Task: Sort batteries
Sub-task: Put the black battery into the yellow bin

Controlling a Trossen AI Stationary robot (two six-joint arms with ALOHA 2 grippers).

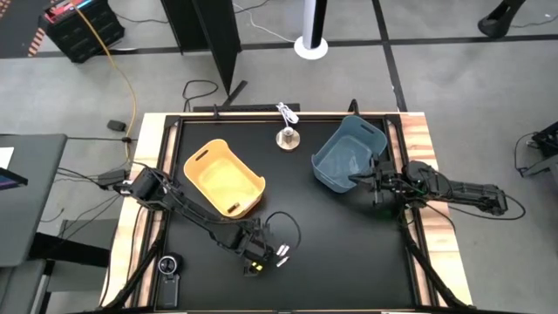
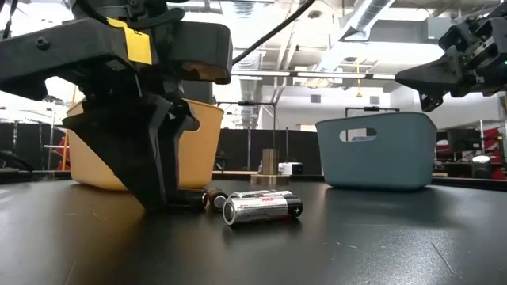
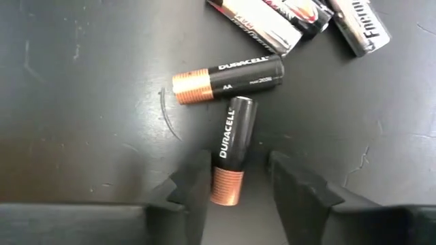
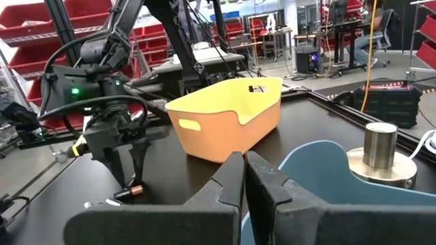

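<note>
Several batteries lie on the black table near its front middle [image 1: 277, 253]. The left wrist view shows two black Duracell cells with copper ends [image 3: 228, 82] [image 3: 231, 146] and silver-and-black cells [image 3: 262, 24] beyond them. My left gripper [image 3: 238, 167] is open and low over the table. Its fingers stand on either side of the nearer Duracell's copper end [image 3: 226, 187], and a gap shows on one side. The low view shows it [image 2: 162, 198] beside a silver battery [image 2: 261, 208]. My right gripper [image 4: 243, 177] is shut and empty, up above the blue bin's edge [image 1: 353, 180].
A yellow bin [image 1: 225, 180] stands at the left middle and a blue bin [image 1: 349, 155] at the right far side. A round metal knob with a white cord [image 1: 286, 137] sits between them at the far edge. A small black device [image 1: 168, 266] lies at the near left corner.
</note>
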